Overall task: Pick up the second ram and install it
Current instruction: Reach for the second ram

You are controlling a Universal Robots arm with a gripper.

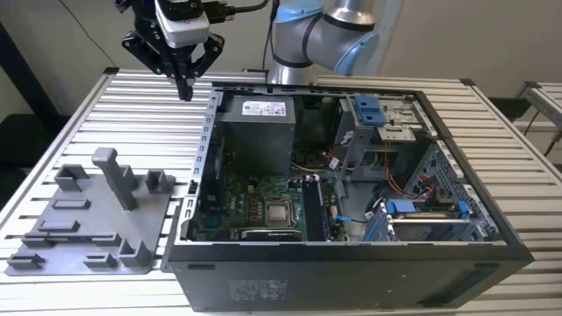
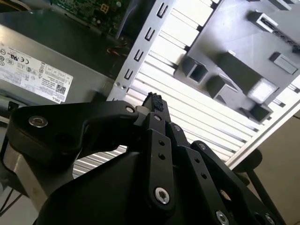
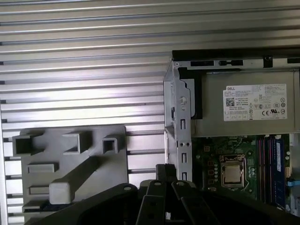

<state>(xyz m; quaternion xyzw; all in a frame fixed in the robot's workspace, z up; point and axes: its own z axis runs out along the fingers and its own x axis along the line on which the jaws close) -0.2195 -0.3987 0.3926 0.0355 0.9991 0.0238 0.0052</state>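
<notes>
My gripper [image 1: 185,94] hangs high above the slatted table, past the back left corner of the open computer case [image 1: 351,270] in the exterior view. Its black fingers are shut together with nothing between them, as both wrist views show [image 2: 153,101] [image 3: 165,171]. Inside the case, long dark ram sticks [image 1: 312,207] stand upright in the motherboard slots beside the processor [image 1: 278,212]. Those slots [image 3: 271,161] also appear in the first wrist view. I cannot tell which stick is the second ram. The grey fixture tray [image 1: 88,224] carries a ram stick in its holders toward the front.
The case's metal side wall [image 3: 180,122] and the grey power supply [image 1: 255,125] lie just right of the gripper in the exterior view. The tray's tall upright post [image 1: 112,174] rises at the front left. Blue drive brackets [image 1: 370,108] and cables fill the case's right half.
</notes>
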